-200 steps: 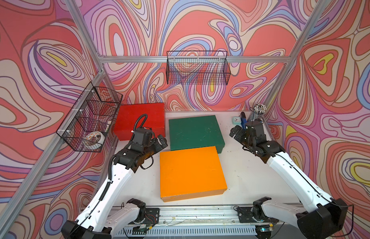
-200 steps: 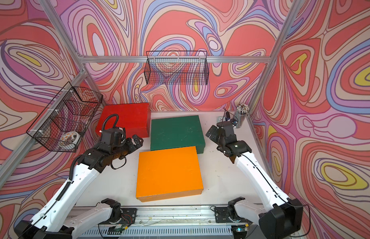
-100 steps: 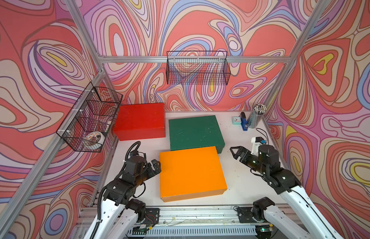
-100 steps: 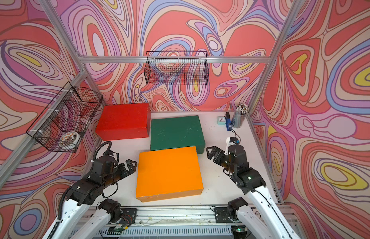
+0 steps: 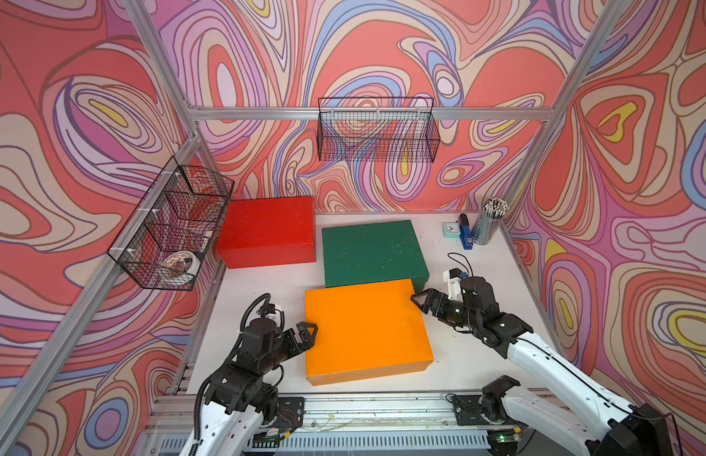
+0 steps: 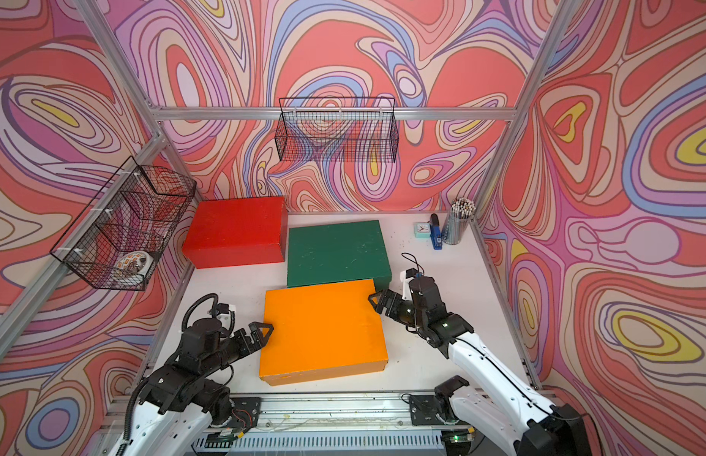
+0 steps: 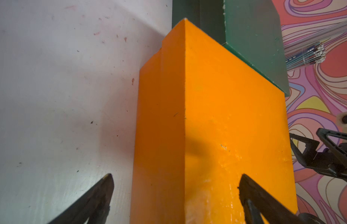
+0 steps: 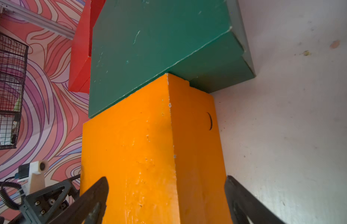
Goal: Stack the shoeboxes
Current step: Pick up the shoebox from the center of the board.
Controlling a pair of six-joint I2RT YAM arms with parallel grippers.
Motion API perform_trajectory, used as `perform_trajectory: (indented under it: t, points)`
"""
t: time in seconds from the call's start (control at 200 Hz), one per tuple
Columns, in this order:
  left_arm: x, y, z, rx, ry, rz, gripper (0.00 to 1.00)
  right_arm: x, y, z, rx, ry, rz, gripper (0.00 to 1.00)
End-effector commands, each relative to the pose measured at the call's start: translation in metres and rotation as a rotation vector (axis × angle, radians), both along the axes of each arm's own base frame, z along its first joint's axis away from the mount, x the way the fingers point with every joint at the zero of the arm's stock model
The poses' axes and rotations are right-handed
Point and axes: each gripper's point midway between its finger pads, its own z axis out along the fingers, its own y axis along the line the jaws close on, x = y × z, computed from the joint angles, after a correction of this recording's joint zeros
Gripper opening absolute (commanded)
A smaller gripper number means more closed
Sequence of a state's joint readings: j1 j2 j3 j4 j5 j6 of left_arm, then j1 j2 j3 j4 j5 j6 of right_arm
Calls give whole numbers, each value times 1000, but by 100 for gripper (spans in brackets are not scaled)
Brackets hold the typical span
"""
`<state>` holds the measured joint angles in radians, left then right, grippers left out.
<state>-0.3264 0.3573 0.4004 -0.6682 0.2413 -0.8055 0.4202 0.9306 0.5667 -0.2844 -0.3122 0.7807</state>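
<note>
Table [image 5: 465, 357] holds three shoeboxes, all flat, none on top of another. The orange box [image 5: 363, 327] is nearest the robot. The green box [image 5: 371, 252] is right behind the orange box, so close I cannot tell if they touch. The red box [image 5: 268, 231] is farther back, off to the orange box's left. The left gripper [image 5: 307, 336] is at the orange box's left edge, jaws spread wide, holding nothing. The right gripper [image 5: 419, 303] is at the orange box's far right corner, also spread wide, not squeezing.
</note>
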Motion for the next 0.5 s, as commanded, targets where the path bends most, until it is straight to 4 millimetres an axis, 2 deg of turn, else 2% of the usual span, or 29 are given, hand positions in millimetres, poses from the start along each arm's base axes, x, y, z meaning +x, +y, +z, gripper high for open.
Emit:
perform_trajectory:
  t: [0.0,0.11,0.265,0.376,0.496]
  points:
    - [7,-19,-1,-82,3,-59,98,-3,6,0,16,-21,19,94]
    - [10,-30,-10,-136,18,-89,96,-7,7,3,20,-30,18,95]
    - [9,-33,-5,-150,18,-101,96,-9,9,12,23,-44,25,95]
    - [7,-36,-4,-167,9,-122,97,-9,12,1,36,-30,25,96]
    - [6,-33,-13,-155,31,-101,98,-7,13,-15,-20,27,5,95]
